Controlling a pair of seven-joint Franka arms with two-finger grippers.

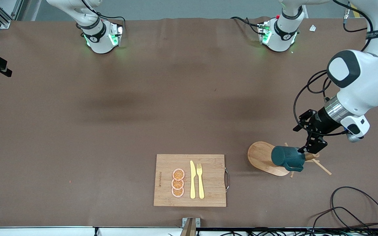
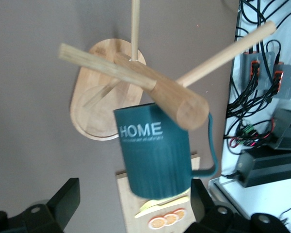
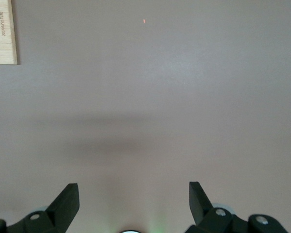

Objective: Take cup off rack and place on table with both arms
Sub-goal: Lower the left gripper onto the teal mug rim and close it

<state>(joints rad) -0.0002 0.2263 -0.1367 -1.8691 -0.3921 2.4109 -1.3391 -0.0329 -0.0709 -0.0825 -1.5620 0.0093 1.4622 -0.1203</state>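
The teal ribbed cup (image 1: 287, 158) hangs with its mouth over a peg of the wooden rack (image 1: 261, 156), toward the left arm's end of the table. In the left wrist view the cup (image 2: 157, 155) reads "HOME" and hangs below the rack's post (image 2: 179, 99). My left gripper (image 1: 307, 150) is over the rack's top, beside the cup. It is open (image 2: 133, 189), and the cup's lower part shows between its wide-apart fingers, not clamped. My right gripper (image 3: 133, 189) is open and empty over the bare brown table (image 3: 160, 97). It is at the left edge of the front view.
A bamboo cutting board (image 1: 208, 183) with a yellow knife (image 1: 192, 180), a yellow fork (image 1: 200, 181) and orange slices (image 1: 178, 183) lies near the table's front edge. Cables (image 1: 349, 209) lie at the front corner by the left arm's end.
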